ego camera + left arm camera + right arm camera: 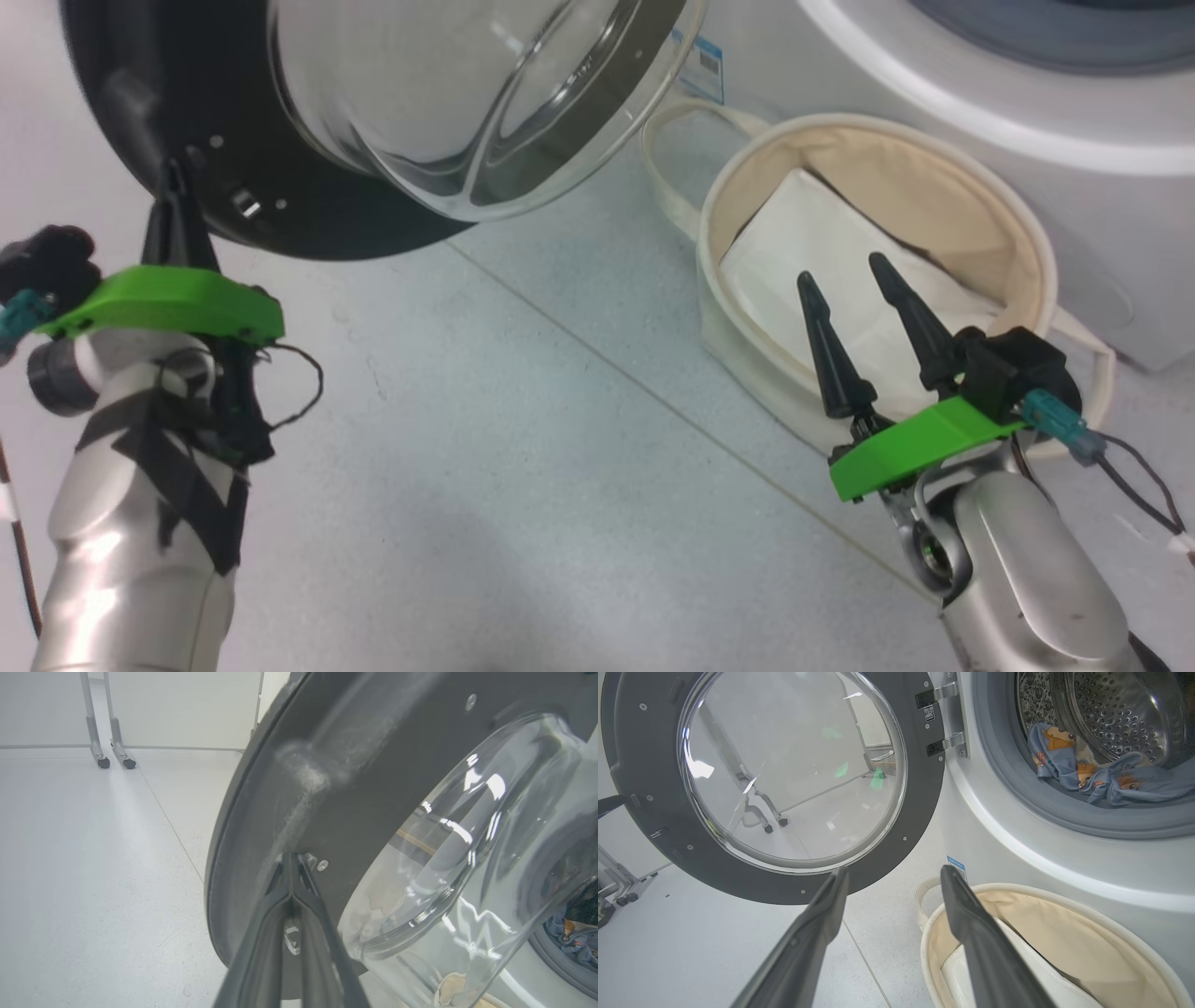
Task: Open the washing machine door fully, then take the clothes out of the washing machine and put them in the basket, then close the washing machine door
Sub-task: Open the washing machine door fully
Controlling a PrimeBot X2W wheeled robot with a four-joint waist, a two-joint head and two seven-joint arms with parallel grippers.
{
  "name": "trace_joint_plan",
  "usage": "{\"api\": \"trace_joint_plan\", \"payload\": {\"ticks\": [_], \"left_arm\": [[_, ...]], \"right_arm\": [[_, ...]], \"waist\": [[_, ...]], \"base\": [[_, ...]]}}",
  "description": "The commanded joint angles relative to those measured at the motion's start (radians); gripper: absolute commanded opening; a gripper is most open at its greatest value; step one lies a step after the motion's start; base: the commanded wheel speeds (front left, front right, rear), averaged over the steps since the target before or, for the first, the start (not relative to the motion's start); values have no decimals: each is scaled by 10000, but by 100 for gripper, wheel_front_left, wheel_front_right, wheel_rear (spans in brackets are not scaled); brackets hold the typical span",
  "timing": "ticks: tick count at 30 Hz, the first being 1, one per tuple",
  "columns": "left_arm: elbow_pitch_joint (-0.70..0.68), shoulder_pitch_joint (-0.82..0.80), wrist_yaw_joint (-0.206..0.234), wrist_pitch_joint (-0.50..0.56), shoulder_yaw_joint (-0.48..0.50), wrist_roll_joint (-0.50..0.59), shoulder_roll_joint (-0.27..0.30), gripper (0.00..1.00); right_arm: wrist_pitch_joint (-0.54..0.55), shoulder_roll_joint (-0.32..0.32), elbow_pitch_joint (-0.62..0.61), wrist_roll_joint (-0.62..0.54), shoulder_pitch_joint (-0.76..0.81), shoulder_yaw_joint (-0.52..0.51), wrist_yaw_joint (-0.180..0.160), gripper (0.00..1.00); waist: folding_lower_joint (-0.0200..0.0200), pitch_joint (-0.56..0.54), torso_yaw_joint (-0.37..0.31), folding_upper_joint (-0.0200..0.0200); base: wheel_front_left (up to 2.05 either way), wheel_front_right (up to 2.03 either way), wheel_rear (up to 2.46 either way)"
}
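Clothes (1083, 774), blue with orange prints, lie inside the washing machine (1008, 826). Its door (420, 112) stands open at eleven o'clock in the head view, with the closed left end effector (173, 187) against the black rim. The right end effector (840, 269), fingers apart, hovers over the basket (943, 182) at three o'clock.

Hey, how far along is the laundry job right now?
Done: the door stands wide open. In hand: the left gripper, jaws shut, tips at the door's black rim; right gripper open above the basket. Left: blue clothes lie in the drum, the basket holds a white sheet, and the door needs closing.
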Motion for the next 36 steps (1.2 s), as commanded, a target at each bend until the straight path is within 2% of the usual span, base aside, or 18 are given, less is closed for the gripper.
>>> {"api": "trace_joint_plan", "payload": {"ticks": [1, 11, 19, 20, 21, 22, 29, 36], "left_arm": [[-95, -465, -41, -104, 449, -61, 506, 0], [839, -1099, -491, -170, 1136, 116, 494, 0], [1099, -972, -997, -172, 1512, 642, 305, 0], [1083, -903, -1186, -172, 1446, 739, 247, 17], [1083, -903, -1186, -172, 1446, 739, 247, 17], [1143, -820, -1327, -172, 1442, 744, 174, 100], [1432, -214, -1570, -173, 1145, 1169, 230, 100], [391, 1217, -1790, -166, 486, 1729, 850, 100]], "right_arm": [[66, 92, -418, -83, -300, 267, 62, 100], [262, 1, -541, -97, -402, 307, 62, 100], [89, 75, -265, 134, -220, 284, 62, 100], [42, 97, -198, 177, -177, 245, 62, 100], [42, 97, -198, 177, -177, 245, 62, 100], [-17, 126, -127, 220, -127, 207, 62, 100], [-405, 371, 382, 593, 383, 36, 62, 100], [-564, 544, 808, 1067, 1006, 20, 62, 100]], "waist": [[-1, 247, 45, 0], [-1, 417, 29, 0], [-1, -132, -44, 0], [-1, -263, -59, 0], [-1, -263, -59, 0], [-1, -419, -77, 0], [-1, -1745, -352, 0], [-1, -3122, -1207, 0]], "base": [[0, 0, 0], [0, 0, 0], [0, 0, 0], [0, 0, 0], [0, 0, 0], [0, 0, 0], [0, 0, 0], [0, 0, 0]]}}
